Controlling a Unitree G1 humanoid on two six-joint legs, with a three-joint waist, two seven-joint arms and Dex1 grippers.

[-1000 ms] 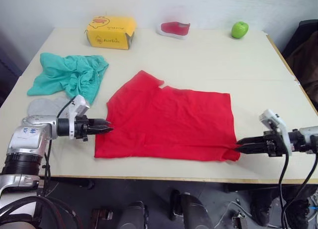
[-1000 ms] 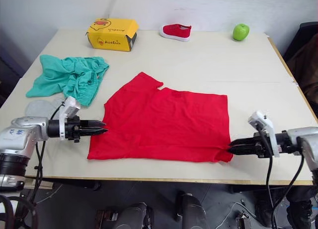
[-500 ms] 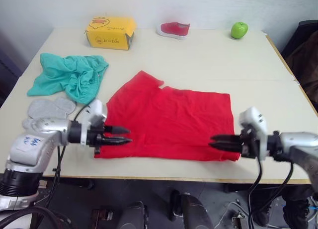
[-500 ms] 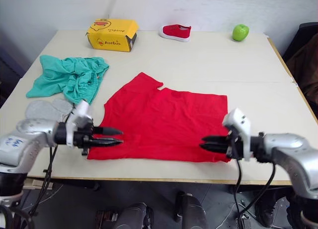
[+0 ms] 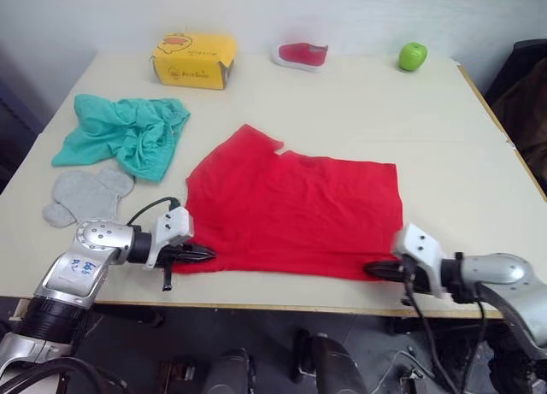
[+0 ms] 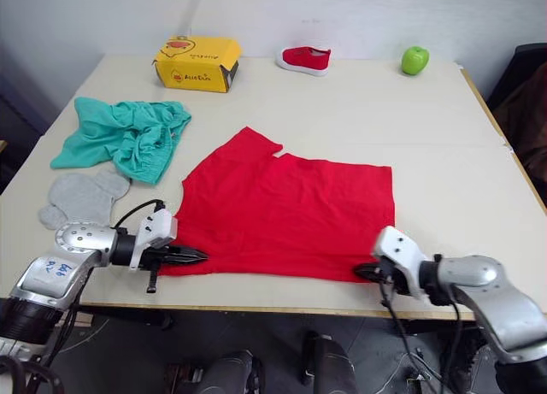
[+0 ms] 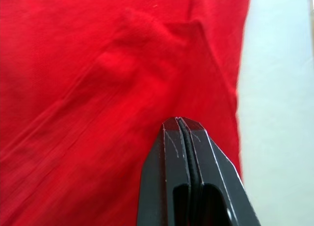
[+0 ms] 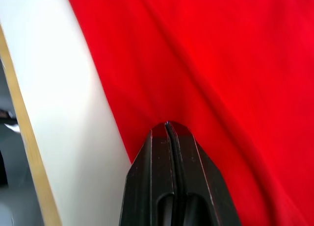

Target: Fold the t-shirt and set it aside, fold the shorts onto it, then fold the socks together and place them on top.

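The t-shirt (image 5: 295,208) lies flat on the table (image 5: 359,103), and my left gripper (image 5: 203,255) and right gripper (image 5: 373,269), both with fingers pressed together, touch its near corners.

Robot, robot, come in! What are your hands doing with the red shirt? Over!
Both end effectors, left and right, shut, tips at t-shirt's near edge. T-shirt flat, folded in half. Nothing blocking.

One bright red cloth t-shirt (image 6: 289,209), one teal-green cloth shorts (image 6: 121,138), two light grey ankle socks (image 6: 82,197), one yellow cardboard box (image 6: 197,63), one small red shoe (image 6: 306,59), one green apple (image 6: 414,60)
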